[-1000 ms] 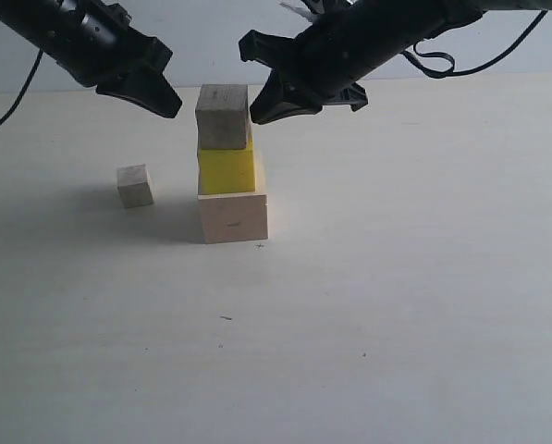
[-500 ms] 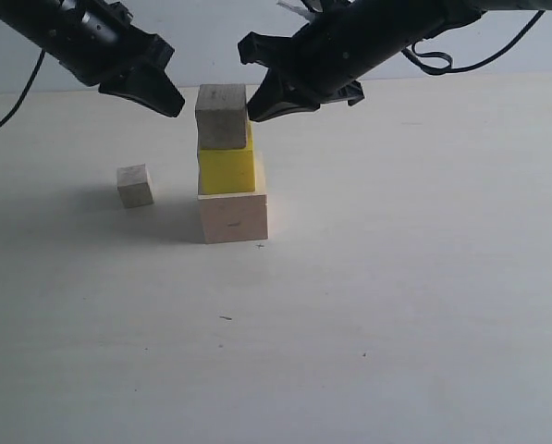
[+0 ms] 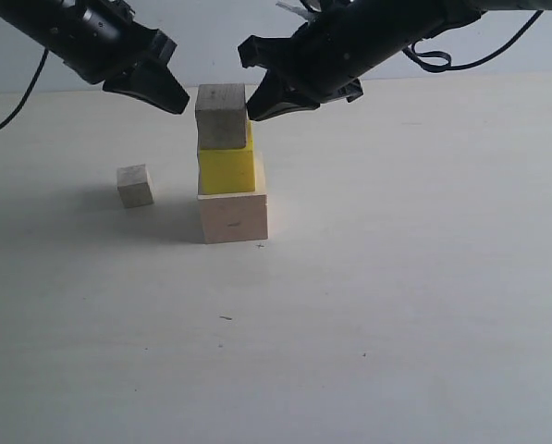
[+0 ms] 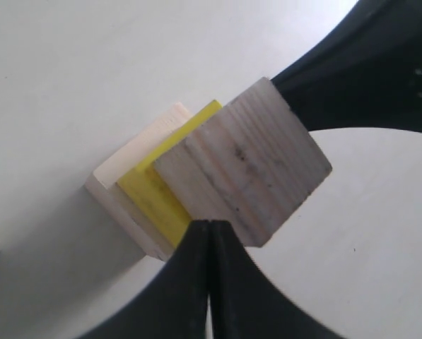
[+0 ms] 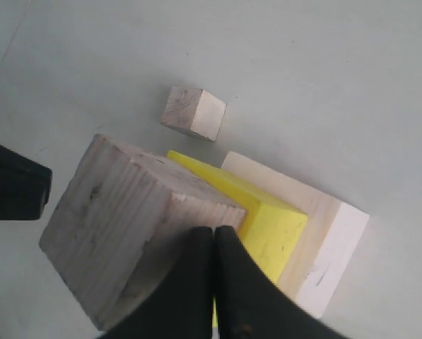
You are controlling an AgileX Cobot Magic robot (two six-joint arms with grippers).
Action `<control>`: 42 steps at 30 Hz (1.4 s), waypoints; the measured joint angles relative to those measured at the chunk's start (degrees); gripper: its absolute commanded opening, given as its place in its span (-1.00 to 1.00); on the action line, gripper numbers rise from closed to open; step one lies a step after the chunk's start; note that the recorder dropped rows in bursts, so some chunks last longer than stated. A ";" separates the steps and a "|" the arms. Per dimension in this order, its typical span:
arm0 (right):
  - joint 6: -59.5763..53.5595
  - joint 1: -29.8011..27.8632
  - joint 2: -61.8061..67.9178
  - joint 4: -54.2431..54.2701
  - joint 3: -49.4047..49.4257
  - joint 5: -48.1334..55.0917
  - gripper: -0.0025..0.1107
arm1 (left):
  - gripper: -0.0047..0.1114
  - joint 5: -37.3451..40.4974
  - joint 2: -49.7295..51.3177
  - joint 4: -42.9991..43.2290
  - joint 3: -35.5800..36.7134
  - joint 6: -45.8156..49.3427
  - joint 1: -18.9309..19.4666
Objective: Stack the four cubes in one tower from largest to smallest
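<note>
A three-cube stack stands mid-table: the large pale wood cube (image 3: 233,216) lowest, the yellow cube (image 3: 226,170) on it, and a small pale wood cube (image 3: 222,117) topmost, sitting a little off toward the left. The other small wood cube (image 3: 135,185) rests alone on the table to the left of the stack. My left gripper (image 3: 172,100) is shut and empty, its tip just left of the top cube. On the opposite side my right gripper (image 3: 257,109) is shut and empty, its tip against or very close to that cube's right face. The wrist views show the same top cube (image 4: 242,169) (image 5: 126,226).
The white table (image 3: 396,305) stretches wide to the right and front of the stack. A pale wall backs the table. Black cables hang behind both arms.
My left gripper has edged slightly inward toward the top cube. The cubes have not visibly moved.
</note>
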 measured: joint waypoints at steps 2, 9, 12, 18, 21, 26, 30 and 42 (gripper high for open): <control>-0.10 0.00 0.00 0.00 0.00 0.00 -0.96 | -0.92 0.00 0.00 -0.11 0.00 0.15 0.00; -1.61 0.00 0.00 1.09 0.00 0.00 -0.96 | -0.92 0.00 0.00 -0.23 0.00 0.18 0.00; -2.47 0.00 0.00 1.23 0.00 0.00 -0.96 | -0.92 0.00 0.00 -0.23 0.00 0.18 0.00; -2.85 0.00 0.00 1.34 0.00 0.00 -0.96 | -0.92 0.21 0.00 -0.23 0.00 0.18 0.00; -2.85 0.00 0.00 1.34 0.00 0.00 -0.96 | -0.92 0.21 0.00 -0.23 0.00 0.18 0.00; -3.08 0.00 0.00 1.34 0.00 0.00 -0.96 | -0.92 0.21 0.00 -0.23 0.00 0.18 0.00; -3.32 0.00 0.00 1.34 0.00 0.00 -0.96 | -0.92 0.21 0.00 -0.23 0.00 0.18 0.00; -0.39 0.00 -1.52 -5.59 0.00 -0.25 -0.96 | -0.92 0.31 -0.50 -0.11 0.04 0.28 2.13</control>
